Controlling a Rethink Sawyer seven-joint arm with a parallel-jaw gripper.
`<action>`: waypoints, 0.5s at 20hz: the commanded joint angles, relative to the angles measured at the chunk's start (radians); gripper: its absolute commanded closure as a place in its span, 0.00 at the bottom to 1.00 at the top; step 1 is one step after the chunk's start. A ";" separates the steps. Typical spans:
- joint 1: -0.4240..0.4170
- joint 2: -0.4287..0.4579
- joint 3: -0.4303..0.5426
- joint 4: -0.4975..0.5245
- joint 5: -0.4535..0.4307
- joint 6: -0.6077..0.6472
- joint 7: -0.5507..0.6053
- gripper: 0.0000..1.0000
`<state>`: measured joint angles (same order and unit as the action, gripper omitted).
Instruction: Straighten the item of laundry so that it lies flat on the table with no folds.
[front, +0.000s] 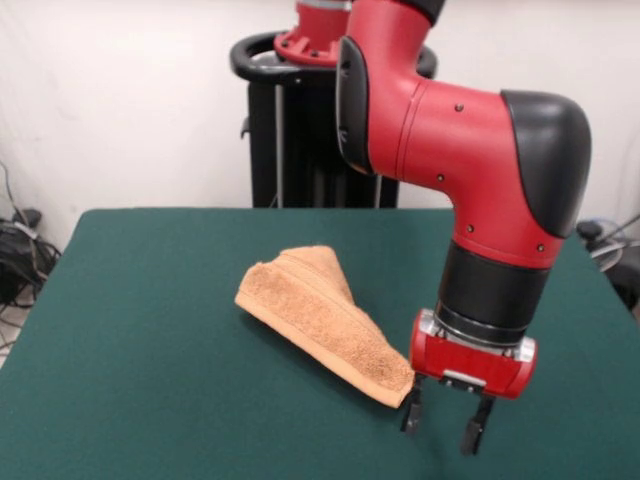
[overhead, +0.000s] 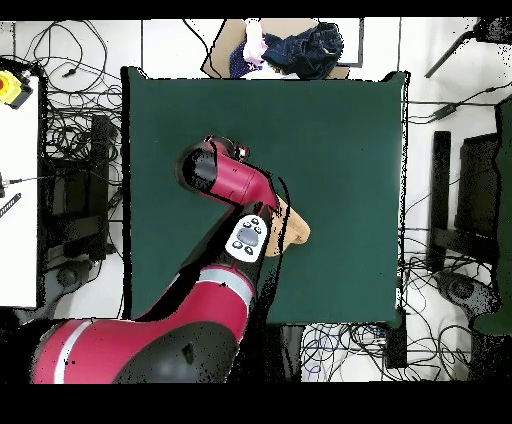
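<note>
The light orange towel (front: 322, 312) lies folded over into a thick wedge near the middle of the dark green table (front: 140, 320). One woven band shows along its upper fold. My gripper (front: 443, 420) hangs at the towel's near right corner, open and empty. One finger (front: 411, 411) is right beside that corner, low over the cloth. In the overhead view only a small part of the towel (overhead: 296, 226) shows from under my arm on the table (overhead: 340, 130). The gripper itself is hidden there under my wrist.
My red arm (front: 450, 130) comes down over the table's right half in the front view. A pile of clothes shows at the table's far edge in the overhead view. Cables and equipment lie on the floor round the table.
</note>
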<state>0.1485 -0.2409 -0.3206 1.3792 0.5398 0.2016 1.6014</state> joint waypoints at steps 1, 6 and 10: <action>0.021 -0.015 0.017 0.128 0.062 0.092 0.333 0.00; 0.035 -0.017 -0.011 0.140 0.070 0.108 0.334 0.00; 0.049 0.006 -0.031 0.122 0.081 0.126 0.341 0.00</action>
<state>0.1667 -0.2595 -0.3528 1.4205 0.5632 0.2024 1.6043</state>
